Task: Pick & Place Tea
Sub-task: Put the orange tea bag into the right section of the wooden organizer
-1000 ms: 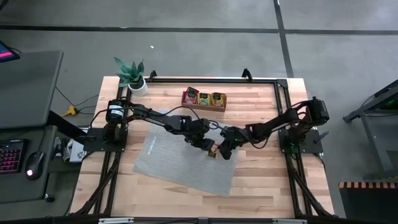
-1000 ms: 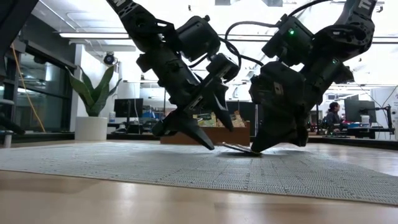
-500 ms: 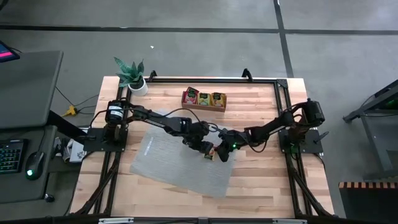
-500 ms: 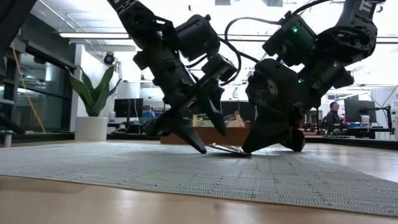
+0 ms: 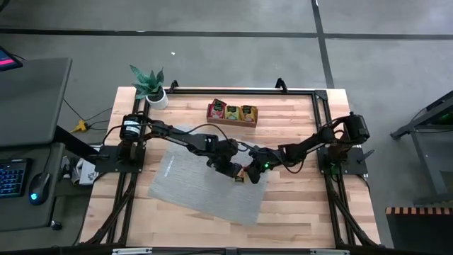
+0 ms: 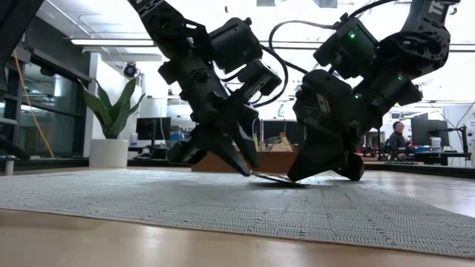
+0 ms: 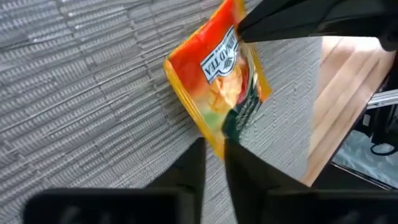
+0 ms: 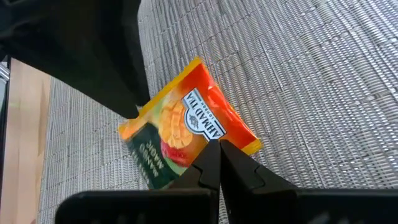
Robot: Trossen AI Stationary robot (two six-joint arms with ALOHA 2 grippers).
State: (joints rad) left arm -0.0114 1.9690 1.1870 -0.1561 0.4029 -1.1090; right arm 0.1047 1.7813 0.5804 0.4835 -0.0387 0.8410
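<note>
An orange-red tea sachet (image 7: 217, 81) with a dark green label patch sits low over the grey woven mat (image 5: 202, 188) near the table's middle. It also shows in the right wrist view (image 8: 186, 130) and edge-on in the low view (image 6: 274, 178). My left gripper (image 7: 214, 162) comes from the table's left and is closing on one corner. My right gripper (image 8: 219, 158) comes from the right and is shut on the opposite side. In the high view the two grippers (image 5: 236, 172) (image 5: 249, 173) meet over the sachet (image 5: 241, 176). My left gripper is closing on the sachet's corner at the green-label end (image 7: 217, 144) with its two fingers, which slant down from the table's left. The sachet lies almost flat, close over the mat. My right gripper pinches the sachet's edge at the red end (image 8: 214, 140) between its shut fingers, which slant down from the table's right. That end (image 6: 297, 181) sits lowest, at the mat's surface; whether it rests there I cannot tell.
A brown wooden tray (image 5: 232, 112) holding more sachets stands at the far middle of the table. A potted plant (image 5: 151, 86) stands at the far left corner. Bare wood lies around the mat, with a black frame along the table's edges.
My left gripper's fingers, wide apart a second ago beside the sachet, are closing onto its corner. My right gripper has stayed shut on the sachet, which remains low over the mat.
</note>
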